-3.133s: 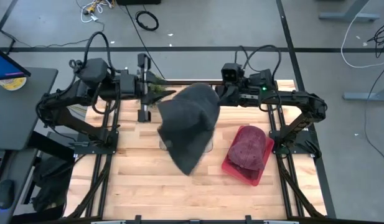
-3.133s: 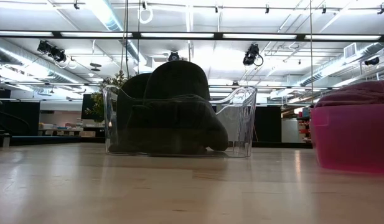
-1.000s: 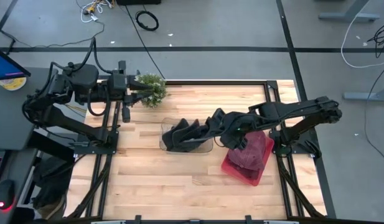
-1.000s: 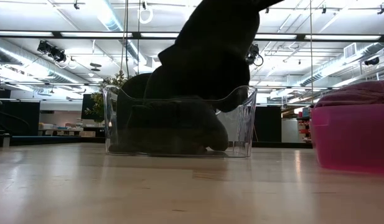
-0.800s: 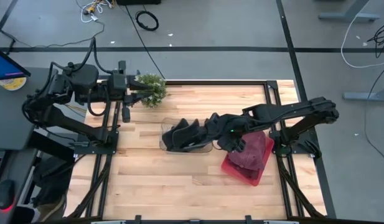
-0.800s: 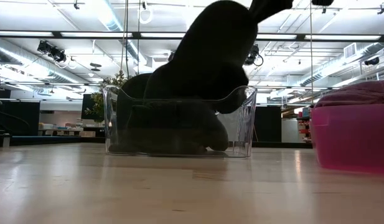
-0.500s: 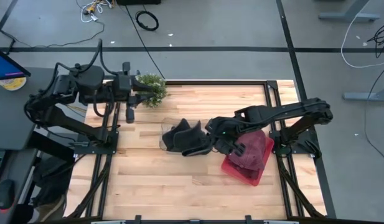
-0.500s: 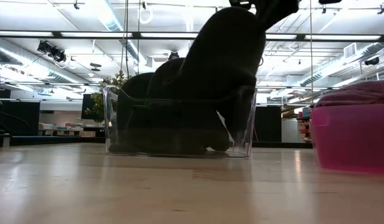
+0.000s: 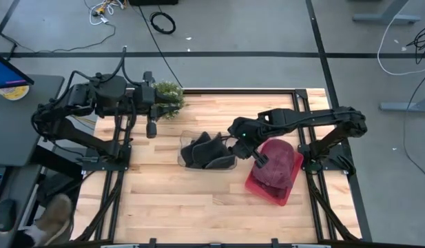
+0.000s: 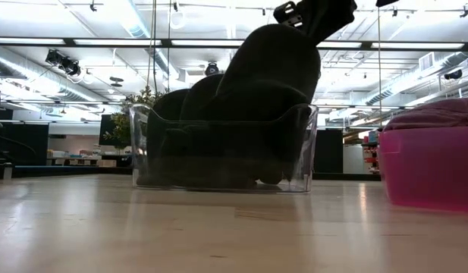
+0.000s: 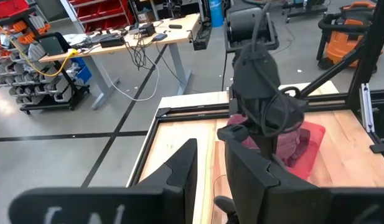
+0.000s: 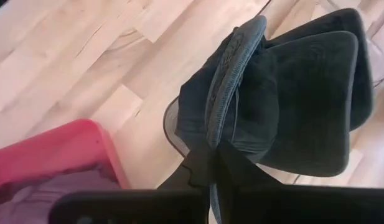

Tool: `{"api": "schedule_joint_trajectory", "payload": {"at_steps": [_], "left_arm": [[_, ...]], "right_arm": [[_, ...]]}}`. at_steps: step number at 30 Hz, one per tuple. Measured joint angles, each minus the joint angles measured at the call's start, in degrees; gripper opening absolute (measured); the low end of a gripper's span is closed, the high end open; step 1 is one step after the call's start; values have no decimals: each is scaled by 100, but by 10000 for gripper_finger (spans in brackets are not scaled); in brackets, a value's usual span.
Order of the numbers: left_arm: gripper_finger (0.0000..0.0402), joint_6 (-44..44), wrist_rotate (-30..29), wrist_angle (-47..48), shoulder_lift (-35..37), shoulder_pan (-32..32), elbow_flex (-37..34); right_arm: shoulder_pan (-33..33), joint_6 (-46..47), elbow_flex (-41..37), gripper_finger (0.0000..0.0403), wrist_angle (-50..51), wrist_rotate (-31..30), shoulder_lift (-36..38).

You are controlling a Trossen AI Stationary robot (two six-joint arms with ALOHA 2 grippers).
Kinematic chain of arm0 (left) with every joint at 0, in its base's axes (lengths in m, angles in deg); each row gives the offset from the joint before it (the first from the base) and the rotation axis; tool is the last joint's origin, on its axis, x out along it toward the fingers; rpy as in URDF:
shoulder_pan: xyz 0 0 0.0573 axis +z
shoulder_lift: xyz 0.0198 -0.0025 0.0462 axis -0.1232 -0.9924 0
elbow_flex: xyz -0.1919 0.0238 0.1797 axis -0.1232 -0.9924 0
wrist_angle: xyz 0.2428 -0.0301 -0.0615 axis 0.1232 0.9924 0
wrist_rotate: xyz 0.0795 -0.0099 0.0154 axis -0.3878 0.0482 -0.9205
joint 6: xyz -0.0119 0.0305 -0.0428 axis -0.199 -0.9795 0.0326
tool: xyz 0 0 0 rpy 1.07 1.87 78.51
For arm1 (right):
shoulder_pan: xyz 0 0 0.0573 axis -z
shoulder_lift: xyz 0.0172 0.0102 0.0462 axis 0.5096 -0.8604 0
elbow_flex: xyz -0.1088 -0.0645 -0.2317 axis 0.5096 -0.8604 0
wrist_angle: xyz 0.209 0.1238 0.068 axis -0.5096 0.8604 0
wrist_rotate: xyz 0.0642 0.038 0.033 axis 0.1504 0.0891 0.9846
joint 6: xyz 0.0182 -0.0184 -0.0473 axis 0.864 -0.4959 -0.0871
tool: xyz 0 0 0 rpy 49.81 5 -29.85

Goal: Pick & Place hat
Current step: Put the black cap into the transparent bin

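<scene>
A dark hat [image 9: 213, 153] rises out of a clear plastic bin [image 9: 187, 162] at the table's middle. In the low view the hat [image 10: 273, 72] stands above the bin's wall [image 10: 302, 155]. My right gripper [image 9: 234, 146] is shut on the hat's upper end, above the bin's right end, and points steeply down [image 10: 313, 15]. More dark cloth [image 9: 194, 148] lies in the bin. My left gripper [image 9: 159, 105] hovers high at the far left by a green plant [image 9: 168, 96]. Its fingers are apart with nothing between them [image 11: 207, 155]. My right gripper pinches the hat's ribbed edge band [image 12: 215, 140] between its two fingers [image 12: 201, 169], slanting down from the table's right side. The band runs away from the fingers into the bin. The hat hangs below the hold, with its lower part inside the bin.
A red bin [image 9: 257, 184] holding a maroon hat [image 9: 277, 165] stands just right of the clear bin, under my right arm. The plant is at the far left corner. Bare wooden tabletop [image 9: 198, 207] spreads toward the near edge.
My right gripper has sunk toward the clear bin and rolled at the wrist, staying shut. The hat has gone deeper into the bin, with less of it above the wall, and the bin has slid slightly. My left gripper has drifted a little.
</scene>
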Motion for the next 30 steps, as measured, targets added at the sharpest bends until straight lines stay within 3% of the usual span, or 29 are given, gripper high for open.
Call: {"api": "schedule_joint_trajectory", "payload": {"at_steps": [11, 19, 30], "left_arm": [[85, 4, -2, -17, 9, 0, 2], [85, 92, 0, -22, 9, -2, 2], [85, 200, 170, -3, 9, -6, 2]], "right_arm": [[139, 493, 40, 0, 115, 452, -444], [303, 811, 789, 0, 154, 550, -1182], [1021, 1733, 1021, 0, 116, 1512, -1253]]}}
